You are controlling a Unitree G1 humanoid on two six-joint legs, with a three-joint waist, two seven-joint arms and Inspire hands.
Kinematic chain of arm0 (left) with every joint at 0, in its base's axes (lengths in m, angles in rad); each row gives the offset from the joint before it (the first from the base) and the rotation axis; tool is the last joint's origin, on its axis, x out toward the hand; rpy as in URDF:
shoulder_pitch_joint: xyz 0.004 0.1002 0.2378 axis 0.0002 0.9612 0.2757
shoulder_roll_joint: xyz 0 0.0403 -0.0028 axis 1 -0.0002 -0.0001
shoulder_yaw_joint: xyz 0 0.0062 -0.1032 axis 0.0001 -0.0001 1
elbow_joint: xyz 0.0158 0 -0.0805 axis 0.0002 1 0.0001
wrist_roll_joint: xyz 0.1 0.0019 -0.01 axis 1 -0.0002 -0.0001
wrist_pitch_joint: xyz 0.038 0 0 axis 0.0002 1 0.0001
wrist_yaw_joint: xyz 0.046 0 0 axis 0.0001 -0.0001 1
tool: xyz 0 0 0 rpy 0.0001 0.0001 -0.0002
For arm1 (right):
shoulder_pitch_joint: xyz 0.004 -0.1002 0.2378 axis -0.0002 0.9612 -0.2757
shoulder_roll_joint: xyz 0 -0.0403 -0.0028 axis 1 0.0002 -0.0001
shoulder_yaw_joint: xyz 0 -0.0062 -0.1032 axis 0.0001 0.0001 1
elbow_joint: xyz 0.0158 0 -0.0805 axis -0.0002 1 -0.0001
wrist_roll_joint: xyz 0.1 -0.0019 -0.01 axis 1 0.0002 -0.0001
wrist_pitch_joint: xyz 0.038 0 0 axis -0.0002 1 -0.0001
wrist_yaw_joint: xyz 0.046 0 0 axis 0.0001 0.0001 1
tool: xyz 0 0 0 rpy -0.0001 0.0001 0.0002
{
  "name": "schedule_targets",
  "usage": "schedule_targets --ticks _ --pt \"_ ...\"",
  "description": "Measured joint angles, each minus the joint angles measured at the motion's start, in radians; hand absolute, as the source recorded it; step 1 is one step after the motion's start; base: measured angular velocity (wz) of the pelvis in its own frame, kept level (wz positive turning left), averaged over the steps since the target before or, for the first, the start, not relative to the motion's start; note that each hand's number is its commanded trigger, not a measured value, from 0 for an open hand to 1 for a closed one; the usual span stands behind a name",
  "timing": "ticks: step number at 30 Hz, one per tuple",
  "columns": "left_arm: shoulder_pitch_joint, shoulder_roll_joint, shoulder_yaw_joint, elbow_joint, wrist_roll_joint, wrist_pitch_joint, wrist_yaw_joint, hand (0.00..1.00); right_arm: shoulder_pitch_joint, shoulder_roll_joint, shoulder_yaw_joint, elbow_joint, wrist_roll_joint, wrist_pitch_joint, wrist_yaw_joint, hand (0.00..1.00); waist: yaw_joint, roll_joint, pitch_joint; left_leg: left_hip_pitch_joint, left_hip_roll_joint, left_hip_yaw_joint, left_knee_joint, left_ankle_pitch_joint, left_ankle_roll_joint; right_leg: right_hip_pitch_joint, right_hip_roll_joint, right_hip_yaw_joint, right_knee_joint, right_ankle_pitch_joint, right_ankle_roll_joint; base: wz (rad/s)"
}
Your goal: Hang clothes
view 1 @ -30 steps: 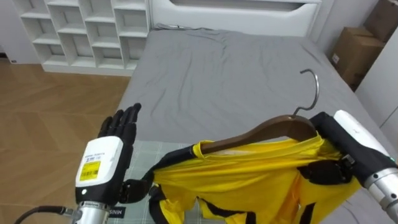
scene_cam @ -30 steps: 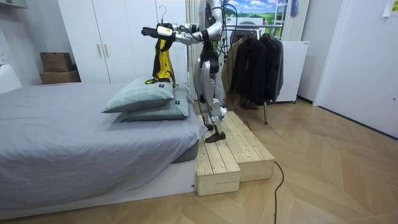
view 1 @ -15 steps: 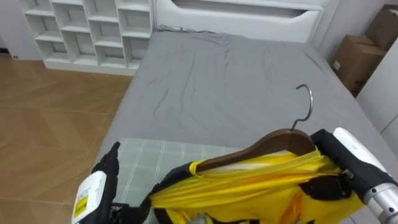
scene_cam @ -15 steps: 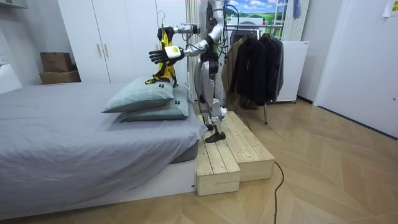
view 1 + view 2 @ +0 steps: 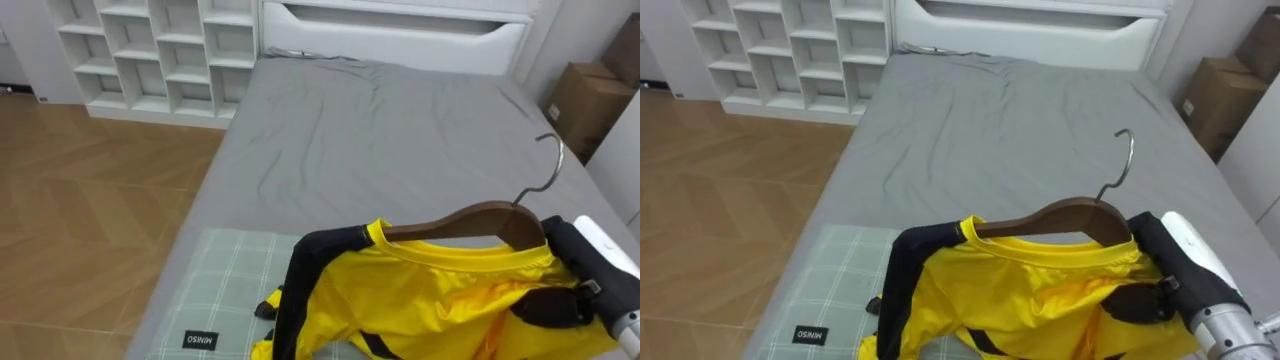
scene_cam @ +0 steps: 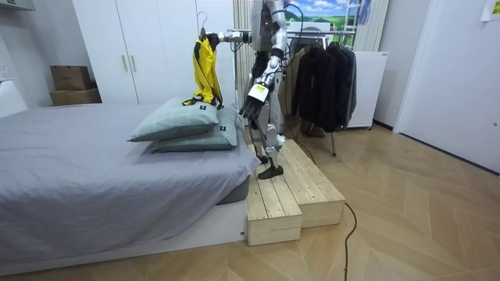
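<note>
Beside bed point(image 6: 78, 164), left robot hand point(image 6: 253, 108) lower.

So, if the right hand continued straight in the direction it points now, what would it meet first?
Probably nothing: the right hand, shut on the wooden hanger with the yellow garment, reaches level above the pillows and the bed; depth is unclear.
</note>
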Motion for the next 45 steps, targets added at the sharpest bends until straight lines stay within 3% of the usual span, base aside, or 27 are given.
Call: schedule_targets --ticks 7,14,20,25,28,31,34,36,40,42,45 --pt "0.011 -0.002 -0.004 0.013 -0.005 0.013 -0.012 0.0 0.0 0.001 0.001 0.026 0.006 0.006 -0.027 1.0 -0.001 -0.01 0.0055 -0.003 -0.002 0.004 0.005 -0.008 0.006 0.003 -0.003 0.0 -0.001 -0.002 0.006 0.0" --pt "0.018 -0.002 -0.009 0.021 -0.009 0.02 -0.09 0.0 -0.001 0.0 -0.001 0.028 -0.001 0.006 -0.039 1.0 0.0 -0.008 0.0024 -0.023 -0.004 -0.004 0.018 -0.013 0.014 -0.011 -0.008 -0.014 -0.001 -0.001 0.013 0.02" --pt "0.067 -0.005 0.01 0.104 -0.006 0.076 -0.137 0.0 0.002 0.001 -0.001 0.023 -0.023 0.025 -0.039 1.0 0.016 0.001 -0.0003 0.006 -0.001 0.023 0.0 -0.017 0.014 -0.007 0.0 0.005 0.001 -0.001 0.013 -0.15" --pt "0.081 -0.006 0.061 0.185 -0.008 0.089 -0.177 0.0 0.002 0.001 -0.003 0.02 -0.021 0.029 -0.039 1.0 0.023 -0.001 -0.0007 0.007 0.0 0.033 0.0 -0.022 0.016 -0.014 0.0 0.003 0.008 -0.002 0.014 -0.05" --pt "0.092 -0.004 0.087 0.217 -0.01 0.088 -0.191 0.0 -0.002 0.0 -0.004 0.017 -0.016 0.028 -0.039 1.0 0.047 -0.005 -0.0021 0.009 0.003 0.079 0.003 -0.025 0.016 -0.04 0.002 -0.008 0.037 -0.003 0.015 -0.41" --pt "0.096 -0.004 0.1 0.242 -0.013 0.087 -0.22 0.0 -0.001 -0.001 -0.003 0.02 -0.017 0.027 -0.041 1.0 0.058 -0.004 0.0015 0.023 0.008 0.125 0.006 -0.04 0.016 -0.041 -0.003 -0.06 0.044 0.0 0.01 -0.46" --pt "0.087 -0.004 0.099 0.24 -0.074 0.089 -0.244 0.0 -0.001 -0.001 0.0 0.029 -0.017 0.027 -0.044 1.0 0.069 -0.012 0.0055 0.026 0.021 0.207 0.025 -0.068 0.01 -0.075 -0.015 -0.14 0.082 -0.004 -0.002 -0.61" --pt "0.071 -0.002 0.098 0.24 -0.099 0.096 -0.247 0.0 -0.004 0.0 0.005 0.029 -0.018 0.027 -0.05 1.0 0.087 -0.027 0.0121 0.023 0.026 0.256 0.04 -0.072 0.011 -0.098 -0.025 -0.186 0.107 0.003 -0.016 -0.73" --pt "0.041 -0.003 0.095 0.237 -0.116 0.107 -0.247 0.0 -0.004 0.0 0.01 0.04 -0.033 0.028 -0.056 1.0 0.078 -0.035 0.0132 0.034 0.026 0.302 0.038 -0.077 0.011 -0.106 -0.028 -0.213 0.114 0.007 -0.021 -0.4" --pt "0.021 -0.004 0.093 0.237 -0.115 0.115 -0.247 0.0 -0.004 0.001 0.01 0.039 -0.058 0.027 -0.056 1.0 0.074 -0.035 0.0124 0.035 0.026 0.342 0.041 -0.082 0.01 -0.121 -0.034 -0.249 0.123 0.007 -0.029 -0.39" --pt "0.015 -0.003 0.086 0.234 -0.123 0.133 -0.247 0.0 -0.004 0.001 0.01 0.03 -0.068 0.027 -0.056 1.0 0.059 -0.036 0.0094 0.042 0.028 0.382 0.041 -0.086 0.003 -0.139 -0.03 -0.248 0.139 0.004 -0.037 -0.37"
